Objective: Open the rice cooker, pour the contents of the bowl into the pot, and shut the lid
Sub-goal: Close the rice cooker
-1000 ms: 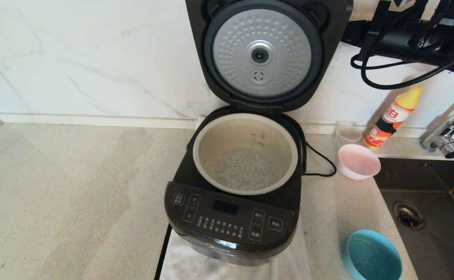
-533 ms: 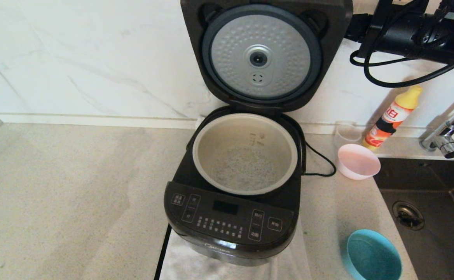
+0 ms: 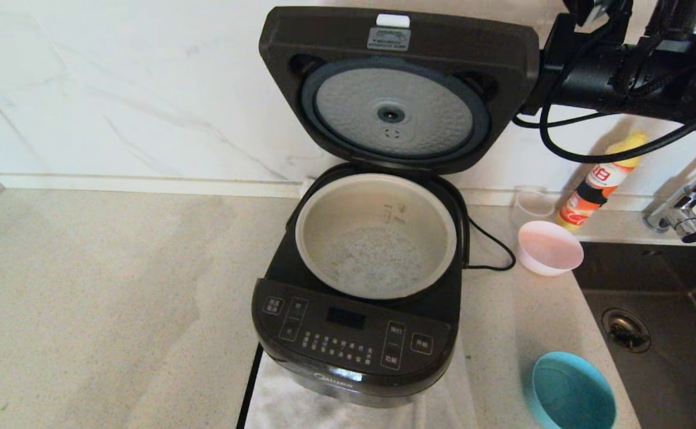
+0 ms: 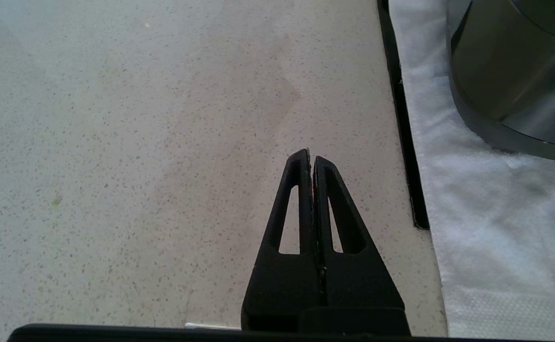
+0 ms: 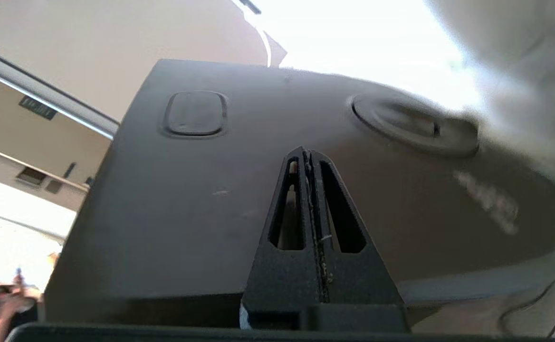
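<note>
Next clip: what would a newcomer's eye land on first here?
The glossy black rice cooker at the counter's middle, its hinged black lid tipped up, silver dimpled underside showing. Below it, the pale grey-beige pot holds whitish grains. The shut right gripper presses behind the lid's top.

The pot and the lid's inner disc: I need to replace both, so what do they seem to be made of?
The pot looks like metal with a matte pale grey-beige coating: smooth wall, light rim, printed level marks; the core cannot be confirmed. The lid is dark plastic-looking, and its inner disc looks like bare silvery metal, probably aluminium or steel, with a stamped dimple pattern and dull sheen.
</note>
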Controlling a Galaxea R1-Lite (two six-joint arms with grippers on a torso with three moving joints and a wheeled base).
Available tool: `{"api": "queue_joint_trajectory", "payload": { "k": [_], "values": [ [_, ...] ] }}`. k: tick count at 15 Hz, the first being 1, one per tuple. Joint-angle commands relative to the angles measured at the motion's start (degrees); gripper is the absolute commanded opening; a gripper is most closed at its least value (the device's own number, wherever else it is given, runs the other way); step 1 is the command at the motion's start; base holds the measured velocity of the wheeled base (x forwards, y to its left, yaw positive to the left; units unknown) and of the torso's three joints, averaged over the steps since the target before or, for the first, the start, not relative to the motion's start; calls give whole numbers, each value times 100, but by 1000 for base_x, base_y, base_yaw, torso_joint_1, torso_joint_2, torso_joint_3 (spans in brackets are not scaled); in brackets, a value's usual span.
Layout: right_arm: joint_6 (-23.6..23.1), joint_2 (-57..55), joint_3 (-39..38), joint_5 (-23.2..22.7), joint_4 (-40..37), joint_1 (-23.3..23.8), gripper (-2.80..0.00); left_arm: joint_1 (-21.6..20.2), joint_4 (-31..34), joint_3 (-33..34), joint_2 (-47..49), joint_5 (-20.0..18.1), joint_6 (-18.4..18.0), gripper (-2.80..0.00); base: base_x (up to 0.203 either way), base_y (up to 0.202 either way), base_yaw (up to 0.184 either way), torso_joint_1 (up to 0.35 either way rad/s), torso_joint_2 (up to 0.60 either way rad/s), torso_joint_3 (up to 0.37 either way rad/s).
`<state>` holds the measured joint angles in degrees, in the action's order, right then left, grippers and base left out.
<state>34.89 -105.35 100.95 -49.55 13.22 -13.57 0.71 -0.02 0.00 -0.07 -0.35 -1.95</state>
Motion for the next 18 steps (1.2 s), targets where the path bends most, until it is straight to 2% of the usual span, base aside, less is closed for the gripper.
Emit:
{"api": "queue_joint_trajectory", "payload": {
  "k": [1,10,13,18],
  "values": [
    [18,223,-437,-28,13,-78,-280,0,-1,9,7,0,2,-280,0,0,0,0,0,0],
    [-7,1036,-2070,-6,23,-503,-280,0,-6,9,7,0,2,-280,0,0,0,0,0,0],
    [-271,1227,-2721,16,2,-641,-280,0,2,9,7,0,2,-280,0,0,0,0,0,0],
    [-321,1385,-3560,46,22,-695,-280,0,-6,9,7,0,2,-280,0,0,0,0,0,0]
  ]
}}
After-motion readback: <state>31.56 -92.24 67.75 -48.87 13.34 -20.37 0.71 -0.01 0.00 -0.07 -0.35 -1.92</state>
